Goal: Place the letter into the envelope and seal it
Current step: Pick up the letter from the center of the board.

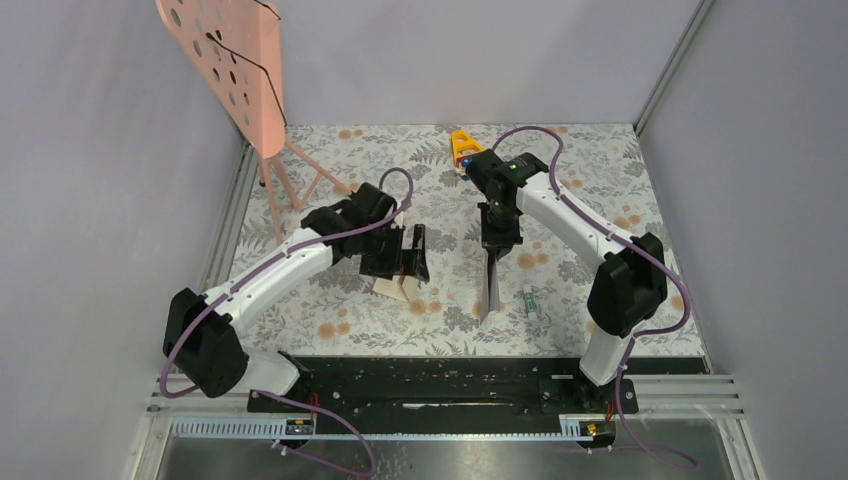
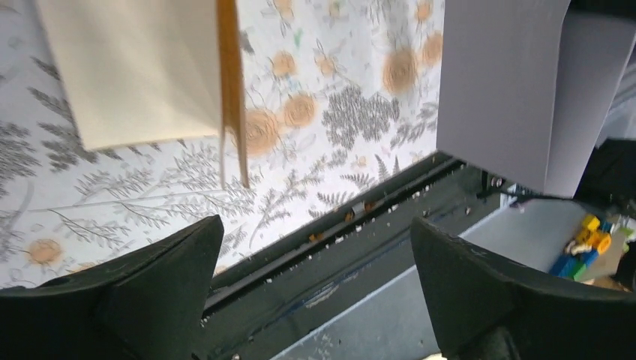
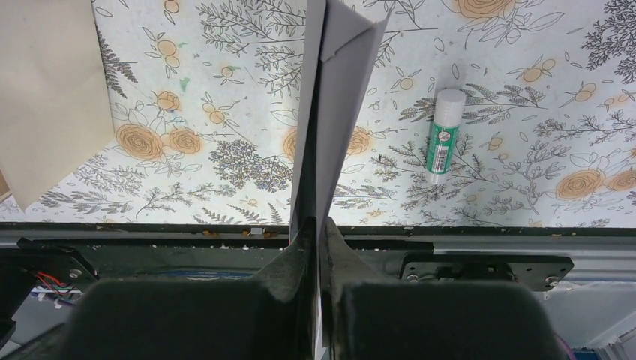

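Note:
The grey-lilac envelope [image 1: 488, 290] hangs edge-on from my right gripper [image 1: 497, 246], its lower edge close to the table. In the right wrist view the jaws of the right gripper [image 3: 319, 234] are pressed shut on the envelope [image 3: 334, 112]. The tan folded letter [image 1: 397, 291] lies on the floral table just below my left gripper [image 1: 405, 262]. In the left wrist view the left gripper [image 2: 315, 259] is wide open and empty, the letter [image 2: 142, 67] lies ahead on the left and the envelope [image 2: 510, 90] hangs on the right.
A green-and-white glue stick [image 1: 531, 302] lies right of the envelope and shows in the right wrist view [image 3: 444, 136]. A yellow toy [image 1: 462, 146] sits at the back. A pink perforated stand [image 1: 235, 60] is at the back left. The black rail [image 1: 440, 370] borders the near edge.

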You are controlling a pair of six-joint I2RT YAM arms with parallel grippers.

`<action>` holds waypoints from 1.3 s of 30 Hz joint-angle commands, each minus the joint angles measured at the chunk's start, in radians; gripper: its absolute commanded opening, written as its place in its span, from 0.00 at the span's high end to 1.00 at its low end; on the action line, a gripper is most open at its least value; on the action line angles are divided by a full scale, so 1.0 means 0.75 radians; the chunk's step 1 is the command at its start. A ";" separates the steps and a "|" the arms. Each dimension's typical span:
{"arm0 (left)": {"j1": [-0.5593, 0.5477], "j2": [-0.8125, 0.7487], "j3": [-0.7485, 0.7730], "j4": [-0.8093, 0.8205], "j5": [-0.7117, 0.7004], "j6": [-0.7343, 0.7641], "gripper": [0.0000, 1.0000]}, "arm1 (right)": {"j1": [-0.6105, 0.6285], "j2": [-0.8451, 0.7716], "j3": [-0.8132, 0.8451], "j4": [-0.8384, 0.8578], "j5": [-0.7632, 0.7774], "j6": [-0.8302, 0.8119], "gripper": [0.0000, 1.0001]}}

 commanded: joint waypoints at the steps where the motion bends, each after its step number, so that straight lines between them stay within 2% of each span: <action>1: 0.084 0.069 0.096 0.068 -0.134 0.011 0.05 | -0.010 -0.030 0.016 -0.017 0.011 -0.010 1.00; 3: 0.119 0.127 0.086 0.109 -0.130 0.017 0.14 | -0.011 -0.035 0.016 -0.017 0.012 -0.012 1.00; 4: 0.137 0.155 0.085 0.115 -0.127 0.021 0.14 | -0.009 -0.039 0.016 -0.018 0.011 -0.013 1.00; 8: 0.205 0.221 0.056 0.130 -0.055 0.040 0.02 | -0.009 -0.055 0.005 -0.013 0.012 -0.018 1.00; 13: 0.264 0.323 0.006 0.220 0.035 0.024 0.02 | -0.010 -0.056 -0.007 0.008 -0.006 -0.017 1.00; 15: 0.279 0.342 -0.014 0.253 -0.002 -0.008 0.07 | -0.011 -0.062 -0.018 0.016 -0.012 -0.013 1.00; 19: 0.322 0.405 -0.051 0.290 -0.101 -0.052 0.26 | -0.011 -0.075 -0.042 0.026 -0.017 -0.012 1.00; 21: 0.326 0.437 -0.061 0.295 -0.134 -0.053 0.31 | -0.011 -0.082 -0.051 0.030 -0.013 -0.013 1.00; 28: 0.325 0.513 -0.081 0.317 -0.208 -0.078 0.34 | -0.010 -0.090 -0.068 0.042 -0.025 -0.006 1.00; 33: 0.325 0.568 -0.074 0.307 -0.231 -0.065 0.27 | -0.009 -0.085 -0.071 0.051 -0.037 -0.003 1.00; 34: 0.324 0.585 -0.078 0.317 -0.203 -0.068 0.30 | -0.008 -0.083 -0.069 0.050 -0.040 -0.004 1.00; 39: 0.280 0.657 -0.086 0.313 -0.201 -0.093 0.66 | -0.010 -0.085 -0.062 0.051 -0.038 0.001 1.00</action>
